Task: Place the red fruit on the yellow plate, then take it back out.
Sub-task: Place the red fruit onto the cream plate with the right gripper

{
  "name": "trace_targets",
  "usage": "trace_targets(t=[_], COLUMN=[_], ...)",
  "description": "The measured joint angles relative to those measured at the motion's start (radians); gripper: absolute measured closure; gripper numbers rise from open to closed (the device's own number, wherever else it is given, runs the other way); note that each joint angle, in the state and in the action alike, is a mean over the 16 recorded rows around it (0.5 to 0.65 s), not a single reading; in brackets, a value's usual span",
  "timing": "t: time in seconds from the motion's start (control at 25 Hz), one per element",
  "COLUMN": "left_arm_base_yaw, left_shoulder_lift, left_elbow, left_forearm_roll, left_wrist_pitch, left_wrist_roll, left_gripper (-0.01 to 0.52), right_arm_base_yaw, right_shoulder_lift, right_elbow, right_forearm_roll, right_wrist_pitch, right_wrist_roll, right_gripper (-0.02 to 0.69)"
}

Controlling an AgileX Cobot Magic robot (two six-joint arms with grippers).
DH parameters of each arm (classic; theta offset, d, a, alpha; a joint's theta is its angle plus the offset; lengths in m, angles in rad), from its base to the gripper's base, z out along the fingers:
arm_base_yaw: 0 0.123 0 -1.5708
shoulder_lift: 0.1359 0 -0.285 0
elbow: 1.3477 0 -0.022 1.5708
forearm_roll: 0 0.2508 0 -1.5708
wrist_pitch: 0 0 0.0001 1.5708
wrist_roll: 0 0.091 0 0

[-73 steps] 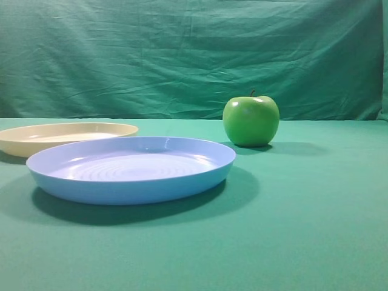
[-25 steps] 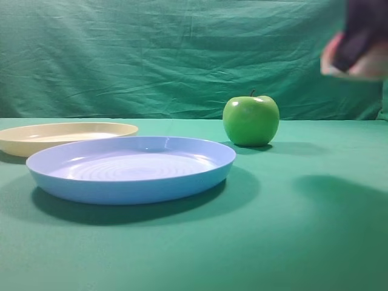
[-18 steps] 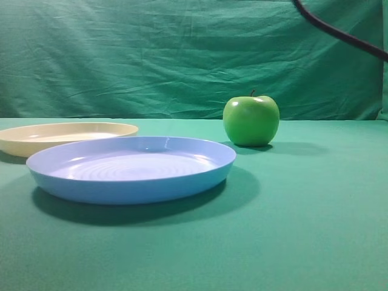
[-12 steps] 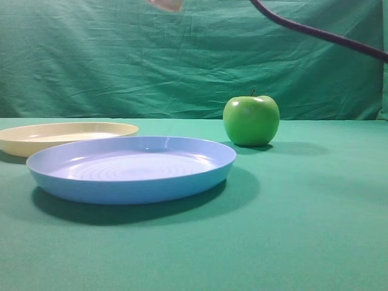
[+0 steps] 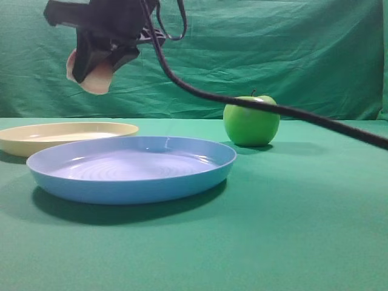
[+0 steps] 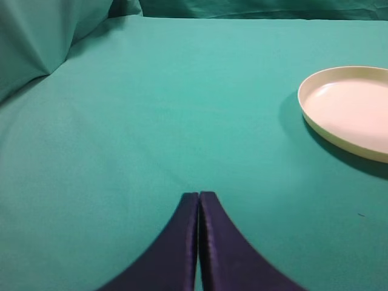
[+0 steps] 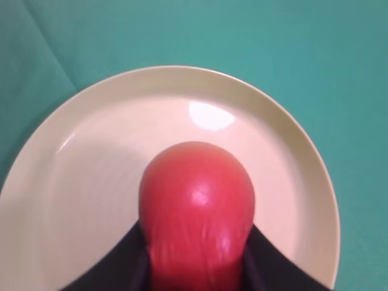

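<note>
The red fruit (image 5: 96, 79) hangs in the air at the upper left of the exterior view, held between the dark fingers of my right gripper (image 5: 91, 68). In the right wrist view the red fruit (image 7: 197, 200) fills the jaws of the right gripper (image 7: 197, 248), directly above the middle of the yellow plate (image 7: 303, 157). The yellow plate (image 5: 36, 142) lies on the green cloth at the far left, well below the fruit. My left gripper (image 6: 199, 197) is shut with nothing in it, low over bare cloth, and the yellow plate (image 6: 315, 115) lies to its right.
A larger light blue plate (image 5: 130, 185) sits in front of the yellow one. A shiny green apple (image 5: 251, 124) stands behind it to the right. The right arm's black cable (image 5: 303, 114) crosses in front of the apple. A green cloth backdrop closes the rear.
The right arm has swept in from the upper right to the upper left carrying the red fruit, which now hangs over the yellow plate. Plates and apple have not moved.
</note>
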Motion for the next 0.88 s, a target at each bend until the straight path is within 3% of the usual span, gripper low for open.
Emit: trace_targets(t=[0.28,0.44,0.56,0.88], left_arm_base_yaw=[0.000,0.000,0.000,0.000], left_shoulder_lift=[0.000,0.000,0.000,0.000], left_elbow=[0.000,0.000,0.000,0.000], left_forearm_roll=[0.000,0.000,0.000,0.000], left_wrist_pitch=[0.000,0.000,0.000,0.000], left_wrist_roll=[0.000,0.000,0.000,0.000], left_gripper=[0.514,0.514,0.514,0.514], right_arm_base_yaw=[0.000,-0.004,-0.011,-0.045], right_shoulder_lift=[0.004,-0.039,-0.091,-0.283], right_elbow=[-0.001,-0.002,-0.002,-0.002], right_forearm_roll=[0.013,0.015,0.012,-0.012], right_wrist_pitch=[0.001,0.046,0.109,0.346], right_wrist_roll=[-0.011,-0.012,-0.013,0.050], right_gripper=[0.108,0.072,0.129,0.438])
